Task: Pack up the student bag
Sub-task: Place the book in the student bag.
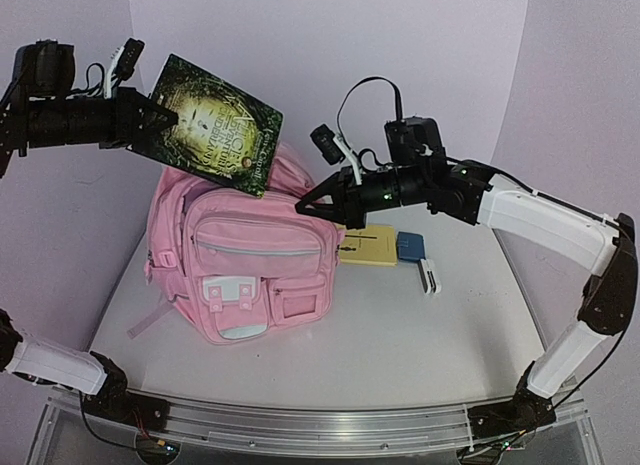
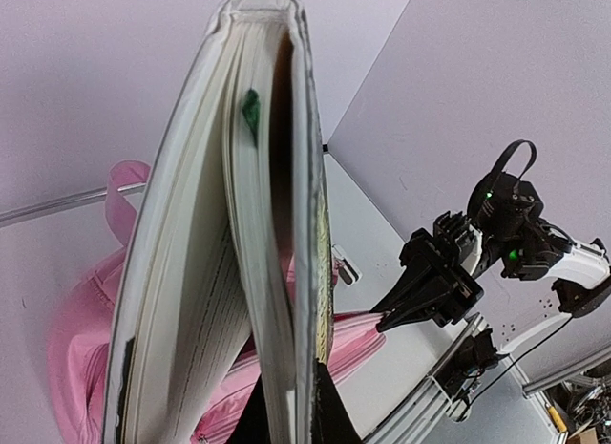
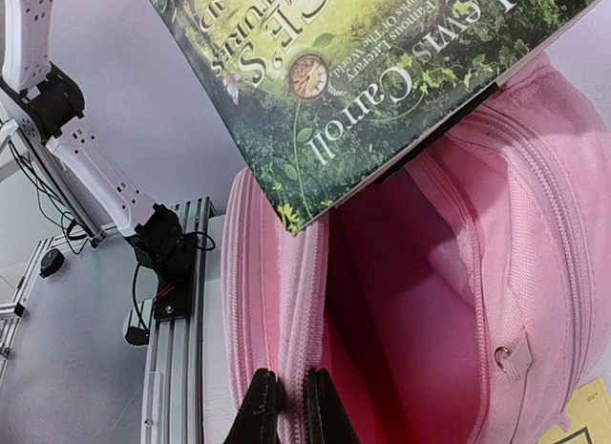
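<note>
Table [image 1: 400,345]: pale, flat, with both arms mounted at its near edge.

Bag [image 1: 250,270]: pink, on the table left of centre, front pockets facing the arms. The top is unzipped, and the right wrist view shows the pink lining inside [image 3: 401,301].

Book [image 1: 215,120]: green illustrated cover, held in the air, tilted, above the back left of the bag. Its lower corner is at the mouth of the bag; cannot tell whether it is over the rim or just inside.

Left gripper [image 1: 160,113]: clenched on the book's edge, with the pages fanning slightly above the fingers [image 2: 325,411].

Right gripper [image 1: 305,207]: pinched tight on the bag's zip rim at the right side of the opening, fingers [image 3: 258,411] on either side of the fabric.

Behind the bag's right side, on the table: a flat yellow card [image 1: 372,247], a small blue block [image 1: 410,247] touching it, and a small white clip-like piece [image 1: 428,277] just in front, too small to tell what it is.
</note>
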Available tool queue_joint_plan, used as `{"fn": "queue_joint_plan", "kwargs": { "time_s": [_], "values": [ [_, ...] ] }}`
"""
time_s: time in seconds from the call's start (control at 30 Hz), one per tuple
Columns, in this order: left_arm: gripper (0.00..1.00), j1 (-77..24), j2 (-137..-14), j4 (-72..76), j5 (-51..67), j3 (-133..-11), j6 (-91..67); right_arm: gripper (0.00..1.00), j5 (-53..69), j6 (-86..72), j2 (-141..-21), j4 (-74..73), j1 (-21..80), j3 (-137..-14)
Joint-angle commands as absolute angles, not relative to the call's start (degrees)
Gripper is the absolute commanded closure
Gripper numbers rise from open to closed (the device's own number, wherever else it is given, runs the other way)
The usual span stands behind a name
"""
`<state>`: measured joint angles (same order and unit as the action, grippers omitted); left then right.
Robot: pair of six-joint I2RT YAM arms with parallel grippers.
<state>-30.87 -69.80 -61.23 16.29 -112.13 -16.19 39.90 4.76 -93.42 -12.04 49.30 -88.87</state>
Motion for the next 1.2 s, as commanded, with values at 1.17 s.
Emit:
{"fn": "queue_joint_plan", "kwargs": {
  "time_s": [1.17],
  "values": [
    [0.97, -25.84, -67.19, -65.0, 40.05, -96.72, 10.52, 1.0, 42.23, 8.54, -93.44, -20.67, 51.85, -90.79]
  ]
}}
